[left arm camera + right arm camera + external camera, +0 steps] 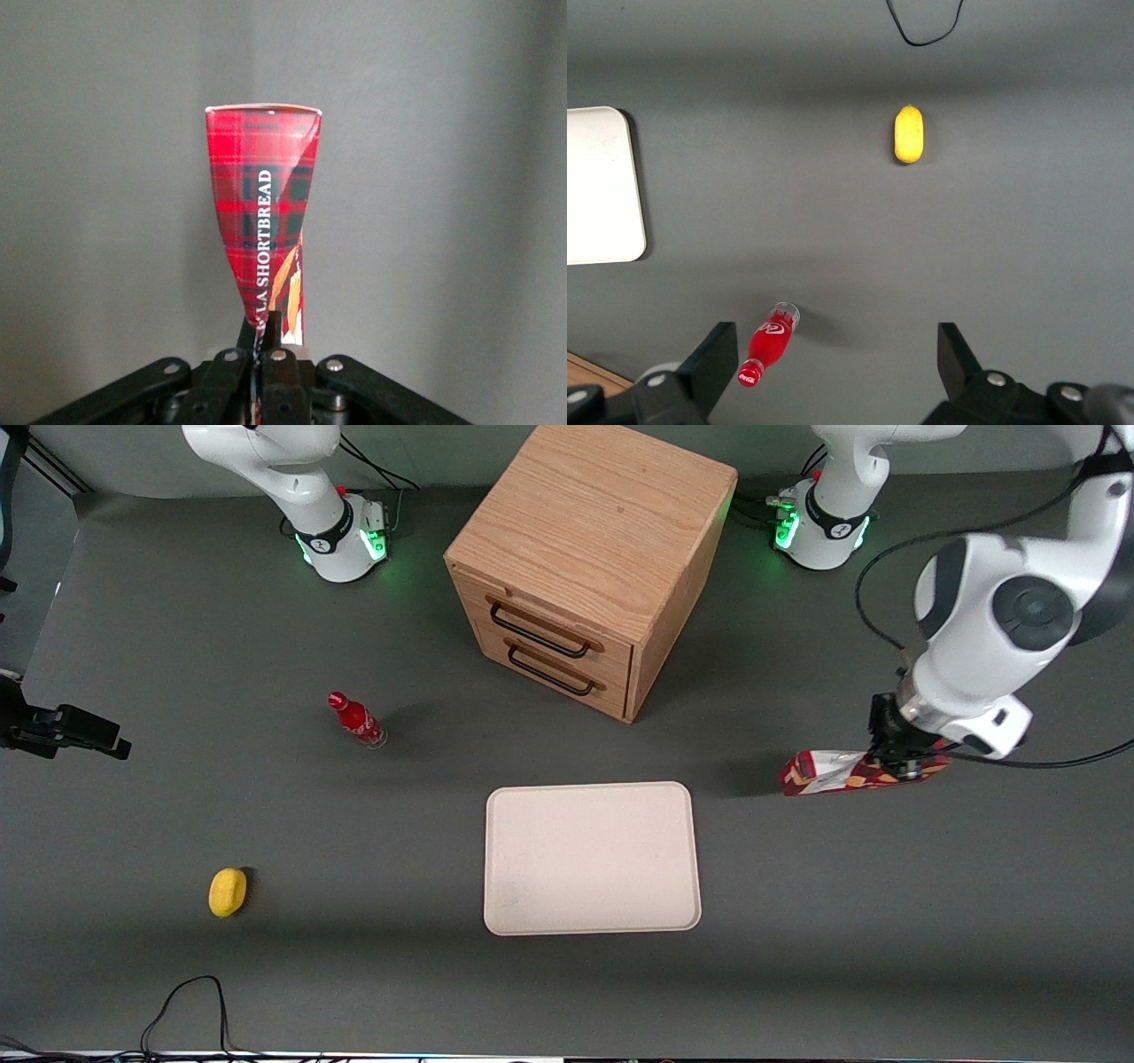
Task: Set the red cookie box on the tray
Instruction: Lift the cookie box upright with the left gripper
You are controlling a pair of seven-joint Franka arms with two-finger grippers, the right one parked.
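Note:
The red cookie box (833,772) is a long dark-red tartan carton with a white label and biscuit pictures. It hangs lengthwise well above the table, beside the tray toward the working arm's end. My gripper (897,766) is shut on one end of it. In the left wrist view the red cookie box (264,212) stretches away from my gripper (266,328), its card squeezed thin between the fingers (276,329). The tray (592,857) is a flat cream-white rectangle with nothing on it, a short gap from the box's free end.
A wooden two-drawer cabinet (585,562) stands farther from the front camera than the tray. A small red bottle (356,720) and a yellow lemon-like object (228,891) lie toward the parked arm's end. A black cable (190,1005) loops at the table's near edge.

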